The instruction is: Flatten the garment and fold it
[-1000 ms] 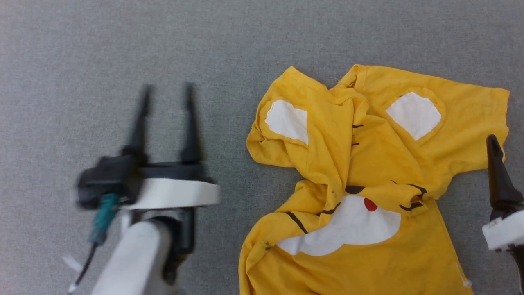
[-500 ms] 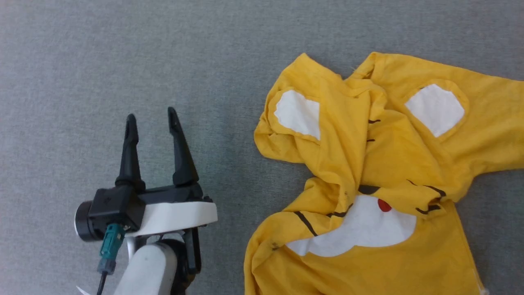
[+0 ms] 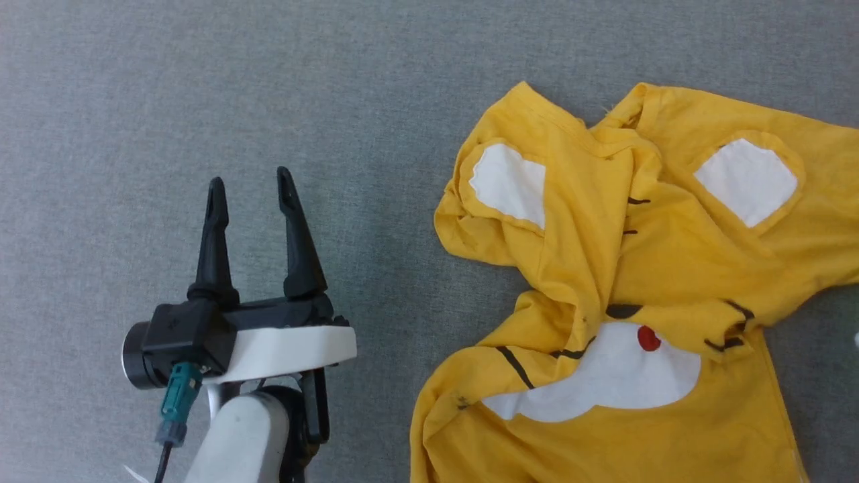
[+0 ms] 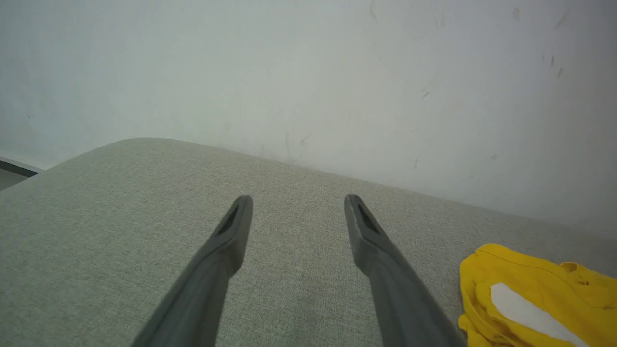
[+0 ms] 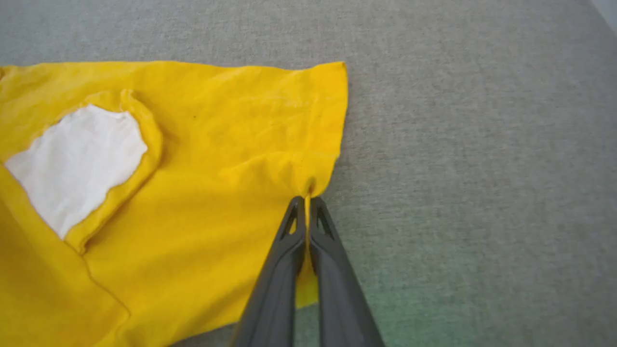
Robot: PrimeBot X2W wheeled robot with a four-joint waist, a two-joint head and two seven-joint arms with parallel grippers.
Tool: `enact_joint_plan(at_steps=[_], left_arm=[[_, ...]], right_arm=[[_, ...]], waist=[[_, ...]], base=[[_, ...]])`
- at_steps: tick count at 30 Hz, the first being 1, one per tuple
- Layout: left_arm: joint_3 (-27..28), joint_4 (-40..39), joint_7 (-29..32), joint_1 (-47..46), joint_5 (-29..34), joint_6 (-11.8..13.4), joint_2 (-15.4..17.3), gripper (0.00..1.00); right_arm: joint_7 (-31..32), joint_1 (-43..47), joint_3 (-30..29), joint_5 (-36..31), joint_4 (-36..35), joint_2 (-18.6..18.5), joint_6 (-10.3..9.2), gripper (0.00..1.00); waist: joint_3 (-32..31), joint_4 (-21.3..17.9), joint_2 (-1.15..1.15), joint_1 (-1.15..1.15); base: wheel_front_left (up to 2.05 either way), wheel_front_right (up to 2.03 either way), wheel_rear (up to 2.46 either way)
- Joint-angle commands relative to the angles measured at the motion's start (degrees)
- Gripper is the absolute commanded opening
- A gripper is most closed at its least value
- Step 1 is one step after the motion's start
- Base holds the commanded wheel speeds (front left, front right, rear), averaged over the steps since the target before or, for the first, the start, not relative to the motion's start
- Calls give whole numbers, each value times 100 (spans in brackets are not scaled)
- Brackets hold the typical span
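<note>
Yellow shirt (image 3: 671,268) lies crumpled on grey cloth (image 3: 268,80), right half of head view. Left gripper (image 3: 250,178) lower left, jaws wide, empty, well apart from it. Right wrist view: right gripper (image 5: 307,200) mid-frame, pinched closed on shirt's edge.

Head view: shirt (image 3: 671,268) runs off the right and bottom edges, cutting the right-side sleeve end and the hem; a white speck (image 3: 855,339) at the right edge is too small to identify. Left wrist view: shirt cut by the right and bottom edges. Right wrist view: shirt cut left and bottom, and the sleeve edge pinched by the right gripper (image 5: 307,200) is mostly hidden between its fingers.
</note>
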Motion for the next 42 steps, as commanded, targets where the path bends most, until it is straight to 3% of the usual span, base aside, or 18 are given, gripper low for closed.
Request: enact_joint_plan(at_steps=[1,7,13,19,28,29,30,31,35,42], left_arm=[[34,-22,-33,2,39,-22,-13,100],[83,-48,-33,11,72,-62,-42,100],[81,9,-33,23,43,-122,-43,100],[47,123,106,-26,-16,-201,29,100],[-40,113,280,-53,5,-201,76,100],[-46,109,299,-53,0,-205,84,100],[-47,107,313,-54,-11,-213,92,100],[-49,107,322,-55,-20,-218,98,100],[-74,113,330,-23,-38,-216,99,100],[-78,153,301,63,-105,-214,99,100]], right_arm=[[-58,-110,-123,-30,40,-132,-6,0],[-248,-261,-822,-354,347,-961,-6,0],[-599,-387,-1312,-518,1279,-1608,-6,0],[-1027,-639,-1247,-645,1926,-1514,-6,0],[-1301,-821,-1092,-663,1863,-1455,-6,0],[-1341,-810,-1142,-752,1835,-1488,-6,13],[-1374,-807,-1192,-806,1817,-1491,-6,51],[-1369,-812,-1238,-803,1802,-1460,-6,100],[-1149,-708,-1101,-524,1425,-1341,-6,100],[-680,-485,-537,137,-74,-1279,-6,100]], waist=[[-4,-36,0,0],[61,-102,0,0],[126,-136,0,0],[115,-172,0,0],[21,-295,0,0],[14,-306,0,0],[9,-313,0,0],[4,-317,0,0],[-30,-318,0,0],[-169,-289,0,0]], base=[[0,0,0],[0,0,0],[0,0,0],[0,0,0],[0,0,0],[0,0,0],[0,0,0],[0,0,0],[0,0,0],[0,0,0]])
